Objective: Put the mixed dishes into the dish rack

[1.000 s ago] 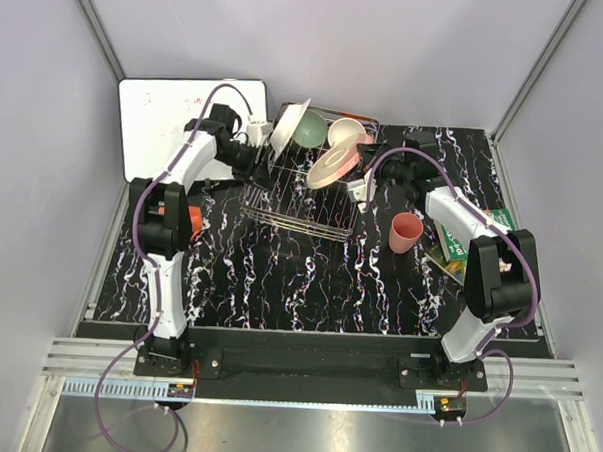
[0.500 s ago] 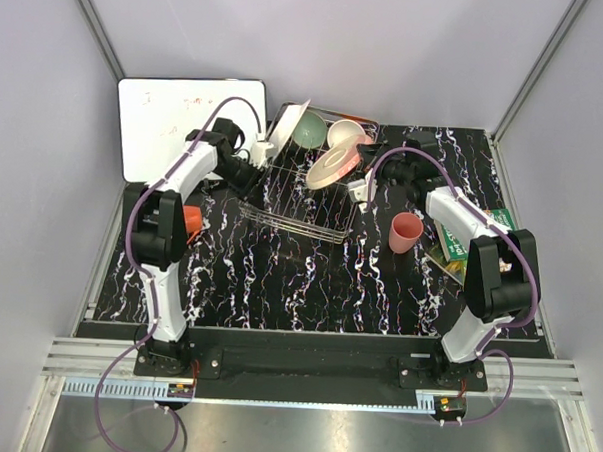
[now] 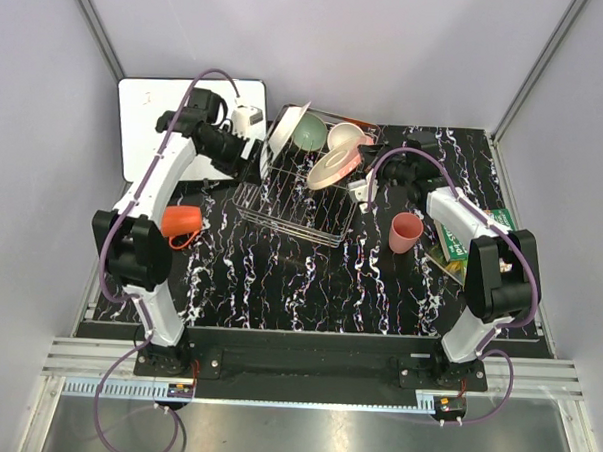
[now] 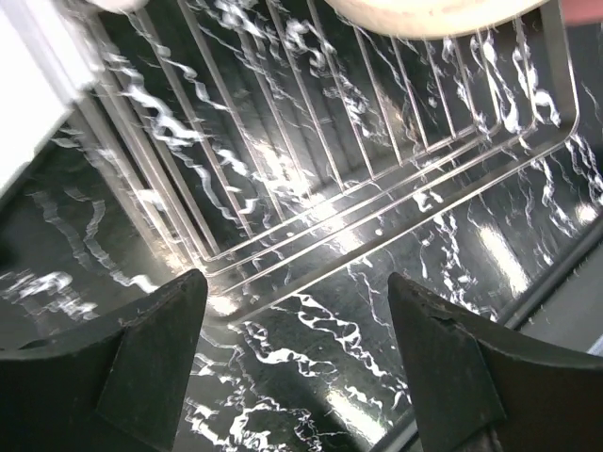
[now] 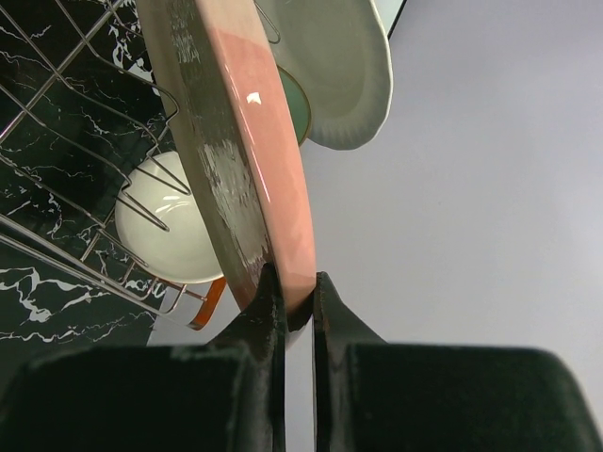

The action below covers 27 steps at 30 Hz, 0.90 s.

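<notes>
- The right gripper [image 5: 297, 282] is pinched shut on the rim of the big pink plate [image 5: 250, 141].
- The plate stands on its edge, tilted, at the right side of the dish rack [image 3: 292, 211]. I cannot tell if it rests on the wires.
- Past it in the rack are the cream bowl [image 5: 170, 226], the mint green bowl [image 3: 309, 131] and the white plate [image 3: 286, 128]. The white plate leans at the far left end.
- The left gripper [image 4: 297, 292] is wide open and holds nothing. It hangs over a corner on the rack's left side.
- The small pink cup [image 3: 405, 232] stands on the table [image 3: 279, 285], right of the rack and apart from it.
- The orange mug [image 3: 182, 221] sits on the table left of the rack, near the left arm.
- The green book [image 3: 459, 245] lies by the right arm.
- The whiteboard [image 3: 146, 129] is in the far left corner.
</notes>
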{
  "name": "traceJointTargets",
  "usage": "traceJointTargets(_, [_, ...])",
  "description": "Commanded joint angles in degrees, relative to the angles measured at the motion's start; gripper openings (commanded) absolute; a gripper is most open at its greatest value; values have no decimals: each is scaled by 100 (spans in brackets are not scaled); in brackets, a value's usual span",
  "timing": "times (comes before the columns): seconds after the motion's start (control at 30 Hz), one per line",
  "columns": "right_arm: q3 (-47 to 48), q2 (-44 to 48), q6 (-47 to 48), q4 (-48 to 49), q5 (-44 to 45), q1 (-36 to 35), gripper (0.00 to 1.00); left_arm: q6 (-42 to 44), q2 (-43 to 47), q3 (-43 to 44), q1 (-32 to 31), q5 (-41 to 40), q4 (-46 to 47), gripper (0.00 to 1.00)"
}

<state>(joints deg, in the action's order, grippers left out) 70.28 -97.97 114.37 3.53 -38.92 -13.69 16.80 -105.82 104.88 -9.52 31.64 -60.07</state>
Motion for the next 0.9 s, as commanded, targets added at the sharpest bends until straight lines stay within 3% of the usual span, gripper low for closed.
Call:
traceJointTargets(0.0, [82, 463, 1738, 719, -230, 60, 0, -370, 106, -344, 20, -1227, 433, 82])
traceJointTargets(0.3, [56, 507, 1703, 684, -248, 60, 0, -405, -606, -364, 20, -2012, 1436, 80])
traceJointTargets(0.47, [38, 542, 1650, 702, -257, 60, 0, -362, -1010, -152, 20, -1864, 1586, 78])
traceJointTargets(0.67, [38, 534, 1641, 745, -257, 51, 0, 16, -1099, -441, -76, -1354, 1700, 48])
traceJointTargets(0.7, [38, 534, 1641, 746, -266, 60, 0, 69, -1055, -486, -85, -1249, 1709, 38])
traceJointTargets(0.8, [100, 534, 1659, 754, -266, 51, 0, 314, -958, -679, -103, -994, 1709, 28])
traceJointTargets(0.87, [161, 534, 1650, 754, -283, 60, 0, 412, -871, -828, -103, -836, 1692, 28])
